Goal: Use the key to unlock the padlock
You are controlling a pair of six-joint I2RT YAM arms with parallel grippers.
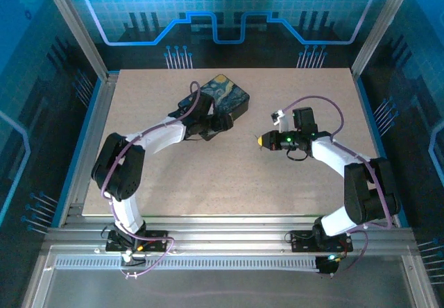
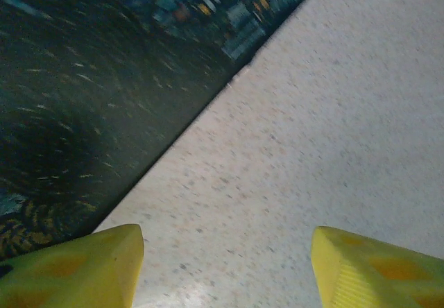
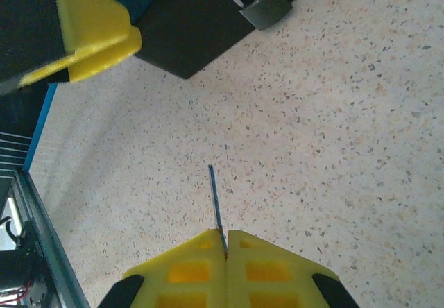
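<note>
Presently the key [image 3: 216, 200] is pinched between the pressed-together fingers of the right gripper [image 3: 227, 242], with its blade pointing out over the speckled table [image 3: 347, 148]. Further out, the padlock [image 3: 262, 6] sits against the dark side of the painted box [image 3: 187, 37], well apart from the key tip. The left gripper [image 2: 225, 273] is spread beside the box, nothing held. The padlock should be steadied first. The keyway cannot be seen, so the blade is best aligned before any advance.
</note>
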